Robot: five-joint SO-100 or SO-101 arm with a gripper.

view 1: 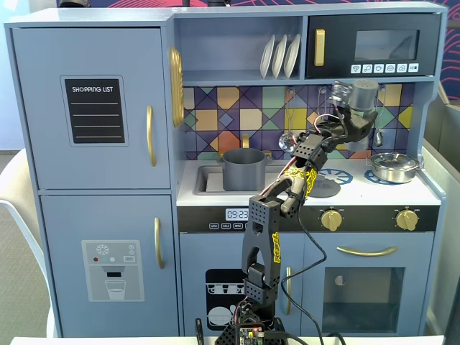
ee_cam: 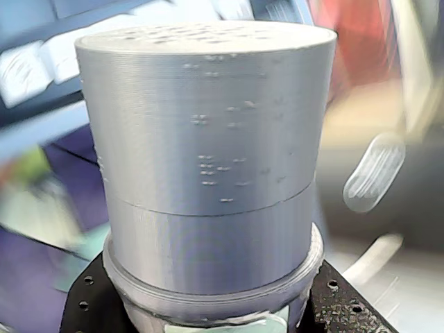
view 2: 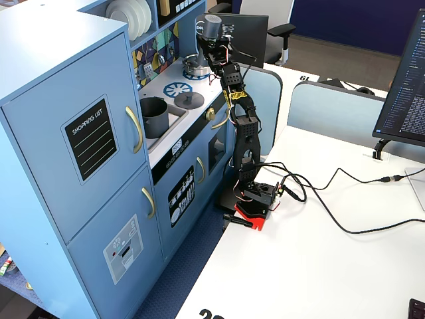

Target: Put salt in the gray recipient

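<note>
Apparently the claw (view 1: 357, 113) grips the salt (view 1: 363, 95) upright, raised above the stove.

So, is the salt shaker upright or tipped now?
Upright. The salt shaker is held in the gripper above the stovetop, its cap on top.

toy kitchen counter (view 1: 359, 192) carries gray pot (view 1: 244, 169), lid (view 1: 323, 188) and steel pan (view 1: 394, 167)

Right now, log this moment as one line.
gripper: shut on salt, lifted above stovetop | gray pot: in sink, left of salt | stage: carrying, not poured
</note>
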